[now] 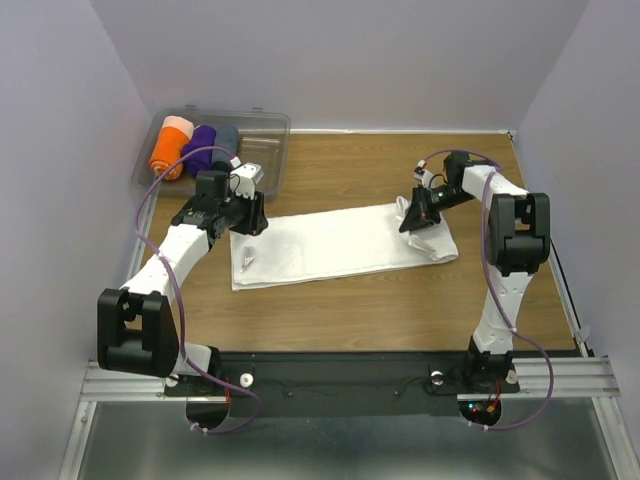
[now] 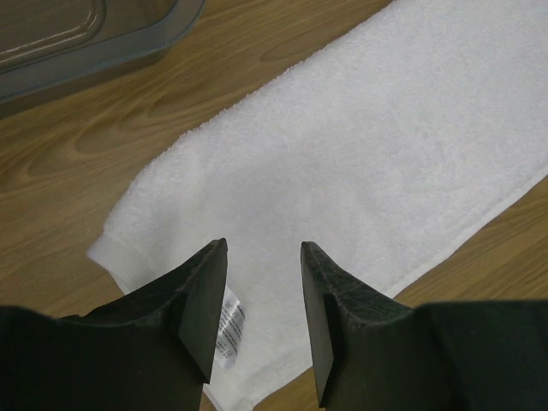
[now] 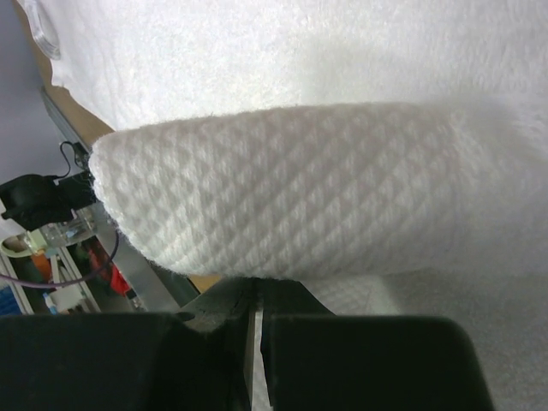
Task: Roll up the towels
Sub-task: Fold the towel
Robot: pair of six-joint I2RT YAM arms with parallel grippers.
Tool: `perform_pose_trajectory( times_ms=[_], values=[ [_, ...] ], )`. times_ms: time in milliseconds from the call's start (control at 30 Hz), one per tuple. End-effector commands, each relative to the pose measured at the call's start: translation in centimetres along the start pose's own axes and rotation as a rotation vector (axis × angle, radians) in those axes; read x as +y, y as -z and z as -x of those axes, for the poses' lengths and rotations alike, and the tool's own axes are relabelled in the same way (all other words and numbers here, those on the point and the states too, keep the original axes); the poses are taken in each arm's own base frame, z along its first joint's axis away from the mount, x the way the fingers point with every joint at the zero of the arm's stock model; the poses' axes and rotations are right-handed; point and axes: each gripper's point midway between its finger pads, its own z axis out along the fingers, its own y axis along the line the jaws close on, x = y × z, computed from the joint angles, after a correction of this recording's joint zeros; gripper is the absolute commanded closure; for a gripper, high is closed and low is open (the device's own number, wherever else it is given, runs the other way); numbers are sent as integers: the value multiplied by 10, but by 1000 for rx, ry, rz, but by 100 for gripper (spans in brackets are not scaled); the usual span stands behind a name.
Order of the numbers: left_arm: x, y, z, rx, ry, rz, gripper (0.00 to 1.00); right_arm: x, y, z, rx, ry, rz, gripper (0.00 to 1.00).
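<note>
**Roll barely begun**

White towel (image 1: pixel 330 245) at centre, mostly flat, only its 3 o'clock end turned over. Bin (image 1: pixel 262 150) at 11 o'clock holds coloured rolls (image 1: pixel 195 145). Right gripper (image 1: pixel 418 222) pinches that end; left gripper (image 1: pixel 250 215) half spread above 9 o'clock end, empty.

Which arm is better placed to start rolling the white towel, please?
Right: the right gripper is shut on the lifted, folded-over right-hand end of the white towel. The left gripper hangs open over the other end, holding nothing.

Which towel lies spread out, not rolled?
The long white terry-cloth towel on the wooden table, mostly flat; the orange towel, purple towel and grey-blue towel sit rolled in the clear plastic bin.
</note>
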Motion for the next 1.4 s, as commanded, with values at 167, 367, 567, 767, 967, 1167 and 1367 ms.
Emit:
perform_pose_trajectory(
  times_ms=[167, 367, 567, 767, 967, 1167, 1367],
  values=[
    [0, 5, 24, -52, -14, -3, 49, 24, -15, 22, -55, 71, -12, 99],
    [1, 6, 23, -51, -22, 0, 49, 32, -28, 28, -49, 93, -9, 99],
    [2, 5, 21, -47, -22, 1, 49, 41, -45, 30, -31, 93, -6, 99],
    [3, 6, 19, -44, -32, 5, 49, 43, -55, 32, -22, 90, 0, 99],
    [4, 7, 17, -42, -25, 4, 48, 47, -62, 26, -1, 85, 11, 68],
    [5, 8, 19, -44, -25, 4, 48, 70, -46, 20, -19, 130, 53, 50],
    [-2, 8, 21, -42, -25, -34, 48, 80, -31, 18, -33, 204, 42, 48]
  ],
)
